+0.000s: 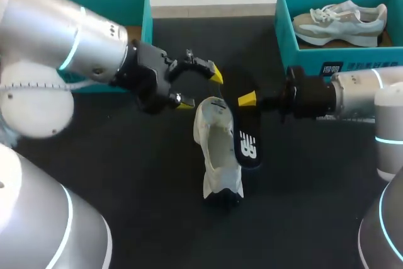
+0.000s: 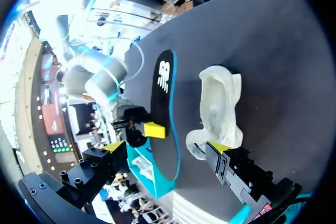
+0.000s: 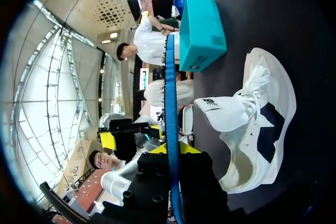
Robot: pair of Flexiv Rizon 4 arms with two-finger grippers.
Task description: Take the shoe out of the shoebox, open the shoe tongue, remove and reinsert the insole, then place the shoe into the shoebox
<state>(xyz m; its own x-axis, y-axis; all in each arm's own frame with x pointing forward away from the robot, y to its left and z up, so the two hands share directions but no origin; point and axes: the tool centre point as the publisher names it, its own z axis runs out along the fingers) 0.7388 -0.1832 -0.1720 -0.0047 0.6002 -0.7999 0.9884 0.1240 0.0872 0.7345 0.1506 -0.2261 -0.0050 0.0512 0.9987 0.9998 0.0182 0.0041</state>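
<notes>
Lying on the dark table (image 1: 126, 187) between the two arms, the white shoe (image 1: 217, 149) (image 2: 220, 103) (image 3: 257, 124) is seen outside both boxes, its opening turned upward in the head view and its toe pointing away from the robot. In the right wrist view its tongue (image 3: 226, 111) is seen folded outward from the opening.

The black insole (image 1: 247, 143) (image 2: 164, 108) (image 3: 170, 77) is out of the shoe and is held just beside it, on the side nearer the right arm. It is pinched nearer its toe end by the right gripper (image 1: 247, 99) (image 3: 176, 148), whose yellow tips are pressed against its two faces; from the right wrist it is seen edge-on, as a thin blue line running ahead of the fingers.

The left gripper (image 1: 200, 87) (image 2: 166, 148) is held wide apart above the table, near the toe end of the shoe, and nothing is gripped by it.

A teal shoebox (image 1: 286, 42) at the far right corner is occupied by a second shoe (image 1: 340, 23), grey and white. Another teal box (image 1: 146, 17) (image 3: 202, 30) is set at the far left, partly hidden behind the left arm.
</notes>
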